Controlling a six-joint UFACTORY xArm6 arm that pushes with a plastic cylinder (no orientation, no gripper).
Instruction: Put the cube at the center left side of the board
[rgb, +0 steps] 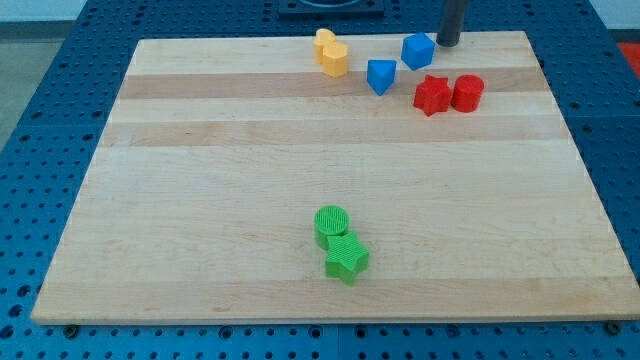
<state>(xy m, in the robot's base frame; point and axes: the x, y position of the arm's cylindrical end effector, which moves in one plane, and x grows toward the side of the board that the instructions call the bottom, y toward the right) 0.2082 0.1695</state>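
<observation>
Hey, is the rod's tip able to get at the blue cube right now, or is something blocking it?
Probably yes. My tip sits at the view's top, just right of the blue cube, with no block between them. The red blocks lie lower down.

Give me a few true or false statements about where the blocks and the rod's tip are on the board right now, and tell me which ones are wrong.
1. My tip is at the view's top edge of the board, just to the view's right of the blue cube. True.
2. The green cylinder and the green star sit apart at opposite ends of the board. False: they sit right against each other near the view's bottom centre.
3. The red star is beside the red cylinder. True.
4. The blue cube lies at the centre left of the board. False: it is near the view's top, right of centre.
5. The yellow block is to the view's right of both blue blocks. False: it is to their left.
</observation>
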